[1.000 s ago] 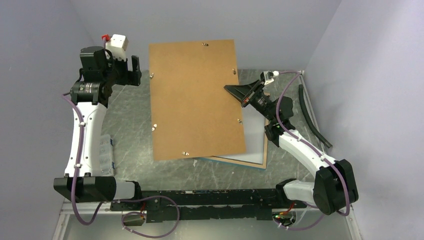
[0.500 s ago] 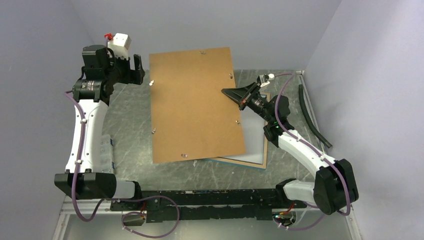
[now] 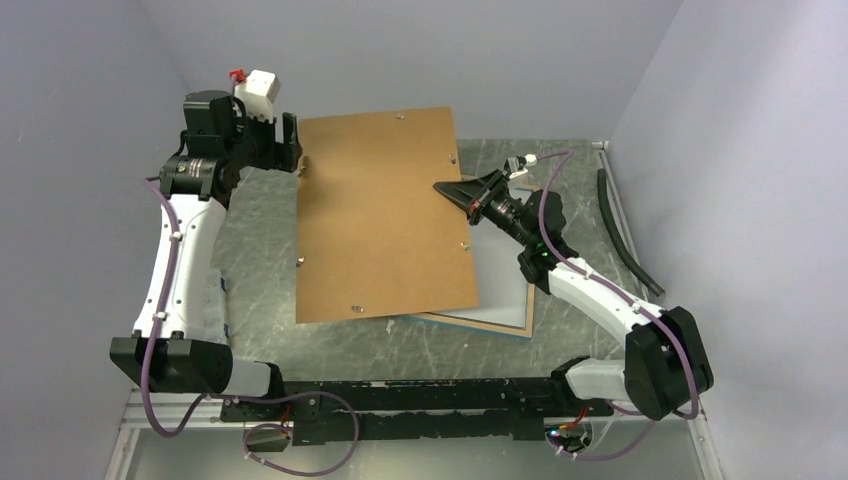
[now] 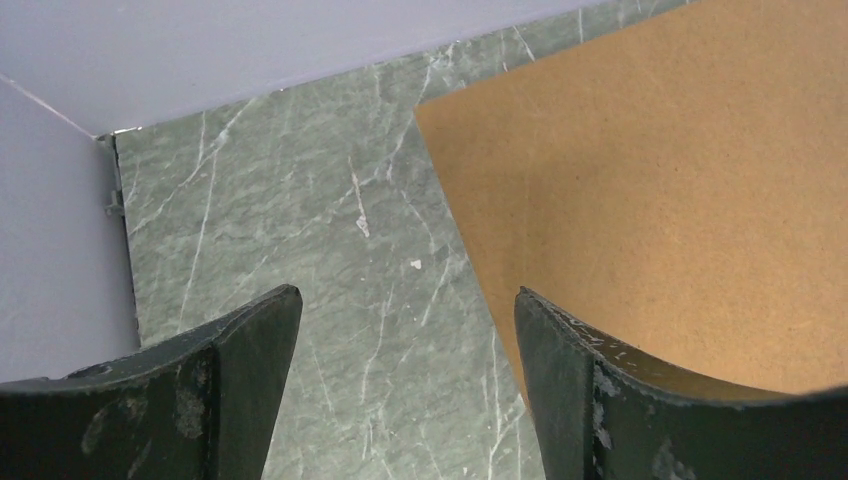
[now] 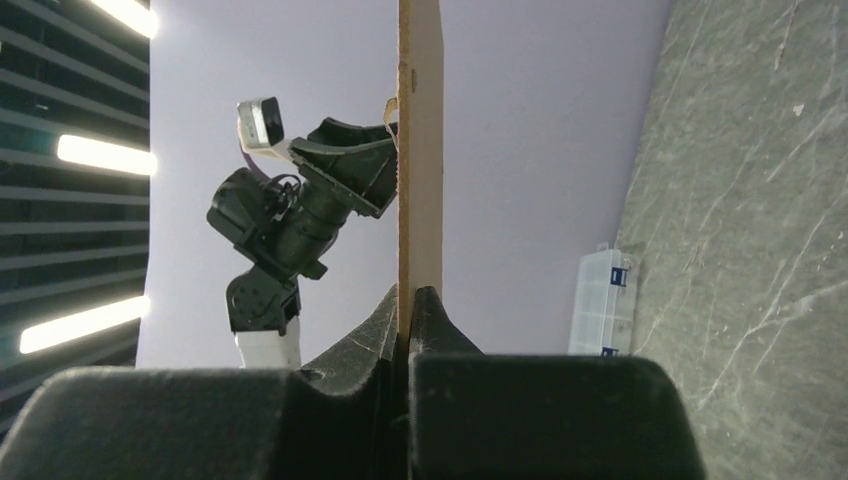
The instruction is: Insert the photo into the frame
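Right gripper (image 3: 441, 188): we saw it pinching the board's (image 3: 380, 215) right edge — board raised, tilted.
Left gripper (image 3: 284, 148): spread, beside the board's far-left corner.
Photo (image 3: 505, 275): white side up on the frame (image 3: 480, 324) — partly under the board.
Room: table (image 3: 260, 260) showed left of the board.

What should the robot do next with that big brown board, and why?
Probably nudge the left gripper a bit toward the brown board so its edge slips between the open fingers. Only the right gripper pinches the board, at its other edge, holding it tilted above the frame; a second grip would likely steady it.
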### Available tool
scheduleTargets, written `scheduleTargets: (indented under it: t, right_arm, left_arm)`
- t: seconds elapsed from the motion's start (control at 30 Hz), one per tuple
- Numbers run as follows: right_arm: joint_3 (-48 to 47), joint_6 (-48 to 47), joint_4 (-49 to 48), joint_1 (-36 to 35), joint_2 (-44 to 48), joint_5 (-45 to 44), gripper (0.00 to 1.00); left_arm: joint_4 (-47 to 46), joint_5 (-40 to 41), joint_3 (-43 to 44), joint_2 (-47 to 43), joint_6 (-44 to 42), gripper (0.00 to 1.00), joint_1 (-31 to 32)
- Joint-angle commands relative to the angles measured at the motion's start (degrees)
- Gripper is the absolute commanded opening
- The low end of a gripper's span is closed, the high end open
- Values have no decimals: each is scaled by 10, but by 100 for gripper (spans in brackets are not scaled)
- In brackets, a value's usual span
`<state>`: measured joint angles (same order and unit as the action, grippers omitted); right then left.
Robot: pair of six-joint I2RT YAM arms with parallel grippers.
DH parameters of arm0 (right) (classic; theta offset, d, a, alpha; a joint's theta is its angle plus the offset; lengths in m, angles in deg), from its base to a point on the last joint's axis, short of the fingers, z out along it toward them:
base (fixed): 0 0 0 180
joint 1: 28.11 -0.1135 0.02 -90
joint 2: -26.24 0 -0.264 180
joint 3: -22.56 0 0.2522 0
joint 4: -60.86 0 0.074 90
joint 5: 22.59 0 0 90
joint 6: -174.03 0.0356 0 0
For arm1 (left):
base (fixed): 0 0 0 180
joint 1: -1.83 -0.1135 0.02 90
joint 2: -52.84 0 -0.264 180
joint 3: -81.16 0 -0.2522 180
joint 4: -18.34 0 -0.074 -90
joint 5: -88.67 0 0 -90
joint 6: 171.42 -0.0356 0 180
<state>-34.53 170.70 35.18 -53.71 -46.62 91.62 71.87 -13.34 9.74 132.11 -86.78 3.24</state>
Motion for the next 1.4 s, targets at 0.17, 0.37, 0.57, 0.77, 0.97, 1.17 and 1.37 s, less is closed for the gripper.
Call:
scheduleTargets:
  t: [0.17,0.37,0.57,0.77,0.97,1.17,1.37]
  right_arm:
    - [-6,25,-57,-2,23,-30,0]
    - [-22,19,-51,-1,17,-19,0]
    - [-32,20,-59,-6,13,-9,0]
    - [-32,22,-60,-9,12,-11,0]
    - [-35,22,-66,-13,5,-11,0]
    - [-27,17,-66,-14,10,-22,0]
    - [-20,1,-59,-14,22,-49,0]
  left_arm:
    - [-13,115,10,3,-35,82,9]
    - [-62,146,-19,-23,-42,84,8]
    - [-22,108,-27,-1,-30,83,9]
    - [-18,85,-37,2,-31,83,21]
    - [-12,83,-47,-1,-36,82,36]
    - [2,83,-64,-10,-36,81,54]
    - [23,81,-78,-23,-27,81,68]
